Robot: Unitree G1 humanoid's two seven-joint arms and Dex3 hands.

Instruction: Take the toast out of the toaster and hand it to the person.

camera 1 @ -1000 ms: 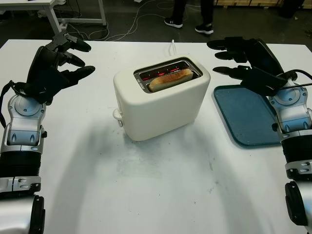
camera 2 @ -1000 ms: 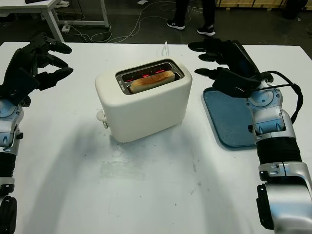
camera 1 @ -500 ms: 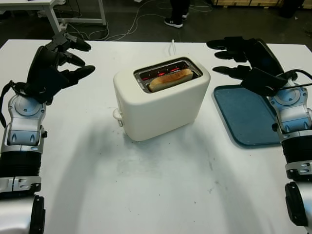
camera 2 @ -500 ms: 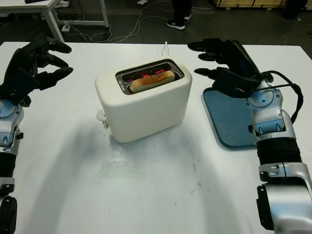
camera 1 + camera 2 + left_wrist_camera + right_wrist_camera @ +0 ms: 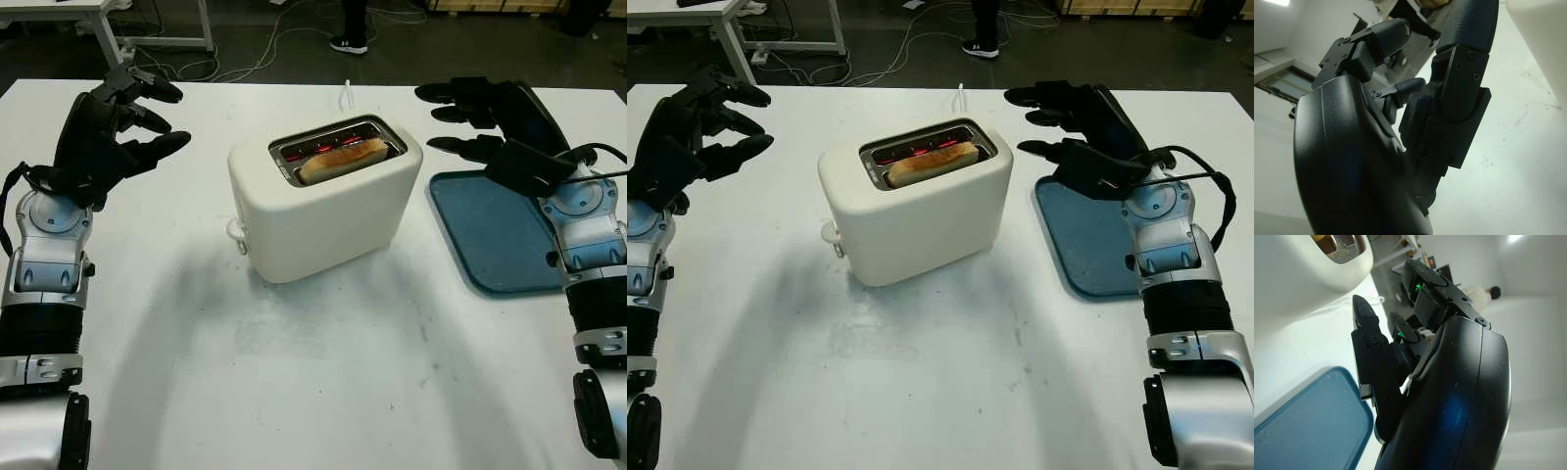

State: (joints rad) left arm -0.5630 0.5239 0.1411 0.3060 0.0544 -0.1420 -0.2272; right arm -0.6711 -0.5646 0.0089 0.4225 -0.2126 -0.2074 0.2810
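Note:
A cream toaster stands in the middle of the white table, its slots glowing red. One slice of toast sticks up from the near slot. My left hand is raised to the left of the toaster, open and holding nothing. My right hand hovers to the right of the toaster, above the far end of the tray, also open. The toaster's rim is close to my right hand in the right wrist view.
A dark blue tray lies on the table to the right of the toaster. A white cord runs from behind the toaster. A person's legs stand on the floor beyond the table's far edge, among cables.
The person's feet behind the table have shifted; one shoe on the right has gone out of the picture. My right hand has stayed in place. The toaster and toast are unchanged.

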